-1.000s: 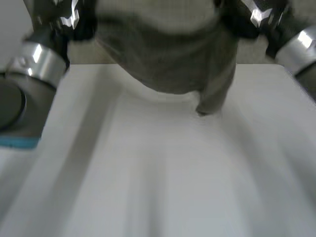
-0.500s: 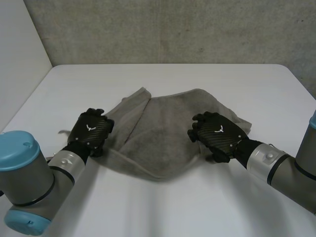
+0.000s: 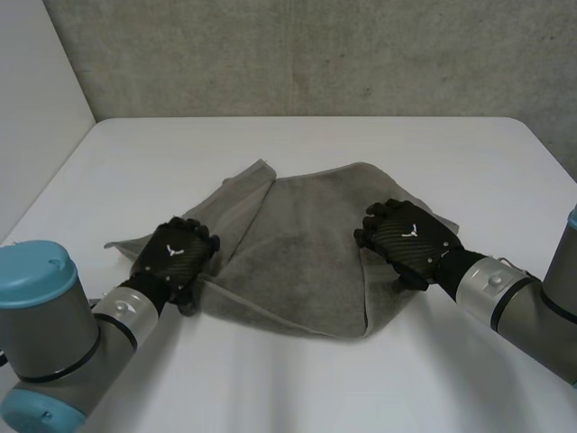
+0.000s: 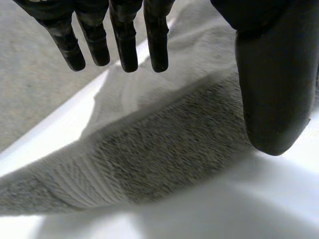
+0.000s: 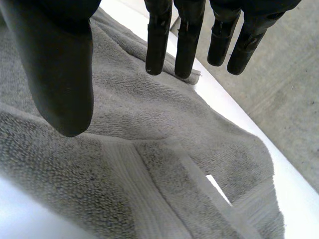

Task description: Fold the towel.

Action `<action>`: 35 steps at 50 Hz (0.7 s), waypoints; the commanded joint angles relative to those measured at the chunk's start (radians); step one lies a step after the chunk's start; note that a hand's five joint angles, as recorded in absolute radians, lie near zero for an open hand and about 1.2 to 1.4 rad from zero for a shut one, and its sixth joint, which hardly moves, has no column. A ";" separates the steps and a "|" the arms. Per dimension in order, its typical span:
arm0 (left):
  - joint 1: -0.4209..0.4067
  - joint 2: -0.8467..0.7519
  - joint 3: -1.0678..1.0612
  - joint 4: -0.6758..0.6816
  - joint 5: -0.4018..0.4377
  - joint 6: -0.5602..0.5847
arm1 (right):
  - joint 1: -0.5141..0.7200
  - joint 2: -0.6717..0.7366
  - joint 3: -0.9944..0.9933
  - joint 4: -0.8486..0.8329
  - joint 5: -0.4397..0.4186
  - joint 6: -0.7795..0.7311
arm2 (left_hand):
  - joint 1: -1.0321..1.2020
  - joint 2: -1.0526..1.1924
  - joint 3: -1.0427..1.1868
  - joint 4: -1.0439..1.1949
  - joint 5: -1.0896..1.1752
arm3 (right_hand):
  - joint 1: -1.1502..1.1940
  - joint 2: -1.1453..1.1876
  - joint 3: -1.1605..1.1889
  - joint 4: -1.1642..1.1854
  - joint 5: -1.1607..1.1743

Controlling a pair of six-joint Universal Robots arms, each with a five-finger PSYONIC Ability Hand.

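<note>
Head view: my left hand (image 3: 176, 257) and right hand (image 3: 410, 239) are spread over the rumpled towel (image 3: 306, 225) at centre; pinching two layers may skew the fold.

A white table (image 3: 297, 144) with rounded far corners carries a single rumpled grey towel (image 3: 306, 253), spread loosely near its middle, one flap doubled over along the cloth's left side and bare tabletop all around
</note>
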 commanded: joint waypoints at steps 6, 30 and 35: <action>0.047 0.004 0.003 -0.198 0.059 0.209 | 0.008 0.131 -0.147 0.157 0.002 -0.209 | -0.076 -0.022 -0.045 -0.056 0.015 | -0.089 -0.107 -0.033 -0.053 -0.062; 0.075 -0.001 0.017 -0.205 0.049 0.211 | 0.062 0.342 -0.398 0.310 0.094 -0.388 | 0.071 0.125 -0.045 -0.056 0.162 | -0.007 -0.025 -0.033 -0.053 0.020; 0.082 0.002 0.019 -0.205 0.051 0.211 | 0.065 0.353 -0.414 0.343 0.132 -0.460 | 0.068 0.122 -0.045 -0.056 0.159 | 0.113 0.095 -0.033 -0.053 0.140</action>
